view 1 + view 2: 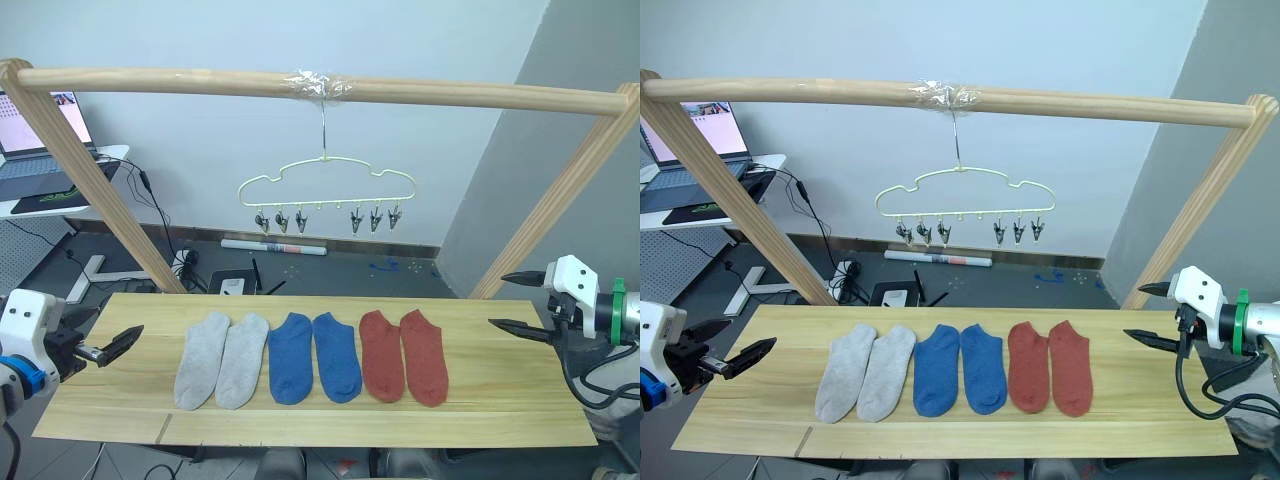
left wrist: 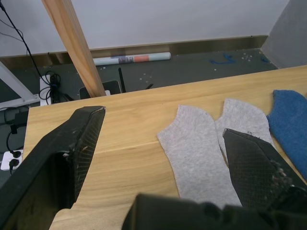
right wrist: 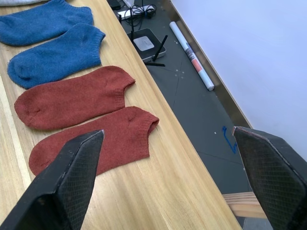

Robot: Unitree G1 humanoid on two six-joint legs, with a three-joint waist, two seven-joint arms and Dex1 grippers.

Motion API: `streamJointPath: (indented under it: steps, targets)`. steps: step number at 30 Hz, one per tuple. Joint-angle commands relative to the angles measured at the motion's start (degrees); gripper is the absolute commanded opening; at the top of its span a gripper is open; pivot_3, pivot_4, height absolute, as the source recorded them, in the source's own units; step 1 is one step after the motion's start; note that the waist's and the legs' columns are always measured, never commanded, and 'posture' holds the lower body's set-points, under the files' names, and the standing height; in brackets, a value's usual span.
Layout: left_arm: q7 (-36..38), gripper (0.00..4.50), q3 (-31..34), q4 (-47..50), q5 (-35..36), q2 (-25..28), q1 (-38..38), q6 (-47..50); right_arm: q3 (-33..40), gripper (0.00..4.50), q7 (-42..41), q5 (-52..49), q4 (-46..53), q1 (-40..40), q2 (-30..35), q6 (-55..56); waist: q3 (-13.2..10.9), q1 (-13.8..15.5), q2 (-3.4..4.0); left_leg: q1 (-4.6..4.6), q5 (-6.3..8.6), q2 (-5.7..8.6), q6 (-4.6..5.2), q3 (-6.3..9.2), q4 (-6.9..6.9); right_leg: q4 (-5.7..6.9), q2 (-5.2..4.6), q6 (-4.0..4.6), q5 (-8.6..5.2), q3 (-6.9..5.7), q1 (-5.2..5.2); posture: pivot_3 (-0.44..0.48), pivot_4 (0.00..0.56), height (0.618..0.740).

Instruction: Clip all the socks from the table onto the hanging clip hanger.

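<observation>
Both arms low at the sides, L gripper [image 1: 118,341] at far left, R gripper [image 1: 512,300] at far right, fingers spread wide, pointing inward, holding nothing.

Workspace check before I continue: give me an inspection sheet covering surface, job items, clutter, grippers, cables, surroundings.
Surface: table, light wood planks.
Job items: six socks flat in a row, grey pair, blue pair, red pair; clip hanger on the wooden pole, clips holding nothing.
Clutter: nothing seen on the table.
Grippers: left gripper open at the left end; right gripper open at the right end; both hold nothing.
Cables: on the floor behind the table.
Surroundings: laptop, rolled tube on the floor.
</observation>
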State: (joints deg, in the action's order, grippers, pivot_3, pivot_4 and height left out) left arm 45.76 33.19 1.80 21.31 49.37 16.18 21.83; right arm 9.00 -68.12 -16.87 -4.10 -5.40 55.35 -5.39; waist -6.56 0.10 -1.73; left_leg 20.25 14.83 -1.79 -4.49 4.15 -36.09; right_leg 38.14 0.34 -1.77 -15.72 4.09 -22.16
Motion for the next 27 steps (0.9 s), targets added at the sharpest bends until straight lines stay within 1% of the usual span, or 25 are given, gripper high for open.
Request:
streamJointPath:
  steps: [1,6,10,13,19,24,27]
  targets:
    - [-0.1,4.47,2.4,0.7,0.6,0.9,-1.0,0.5,1.8,4.5,0.9,-0.6,2.2,-1.4,0.9,-0.8,0.0,0.0,0.0,0.0,0.0,0.0,0.0,0.0,0.0,0.0,0.0,-0.01,0.0,0.0,0.0,0.137,0.048,0.735]
    - [1.1,4.47,3.4,0.0,2.2,0.7,-2.9,-0.2,2.4,4.5,2.1,-1.6,3.3,-1.8,0.1,-2.1,0.0,0.0,0.0,-0.01,0.0,0.0,0.0,0.0,-0.01,0.02,0.01,0.0,0.0,-0.01,0.0,0.134,0.051,0.735]
    - [3.3,4.47,3.7,0.9,1.8,0.5,-2.0,-3.1,2.8,4.5,2.9,-2.0,4.0,-1.8,-0.3,-3.0,0.0,0.0,0.0,0.0,0.0,0.0,0.0,-0.01,0.0,0.0,0.0,-0.01,0.0,0.01,0.0,0.129,0.057,0.735]
    - [2.9,4.47,3.2,0.2,0.8,0.1,-1.5,-4.1,3.1,4.5,3.6,-2.3,4.6,-1.7,-0.9,-3.8,0.0,0.0,0.0,0.0,0.0,0.0,0.0,-0.01,0.01,0.0,0.0,-0.01,0.0,0.01,-0.01,0.123,0.062,0.735]
    - [3.3,4.47,2.5,0.6,1.2,-0.4,-1.6,-4.8,3.1,4.5,3.8,-2.7,6.3,-0.7,-0.9,-4.7,0.0,-0.1,0.03,-0.01,0.0,0.0,0.0,-0.01,-0.02,0.01,0.0,0.06,-0.03,0.02,0.0,0.107,0.074,0.735]
    - [3.0,4.47,1.7,1.4,2.0,-0.9,-2.7,-3.4,3.6,4.5,4.3,-2.4,6.9,-0.1,-0.8,-3.8,0.0,-0.2,0.04,0.0,0.0,-0.01,0.0,-0.01,-0.01,0.01,0.01,0.05,-0.03,0.01,0.0,0.091,0.085,0.735]
    - [1.6,4.47,0.0,2.1,0.9,-1.4,-3.4,-2.8,3.8,4.5,4.9,-2.5,7.1,-0.3,-1.1,-3.8,-0.1,-0.2,0.1,0.0,0.0,0.0,0.0,-0.01,-0.01,0.0,0.01,0.06,-0.03,0.02,0.0,0.084,0.092,0.735]
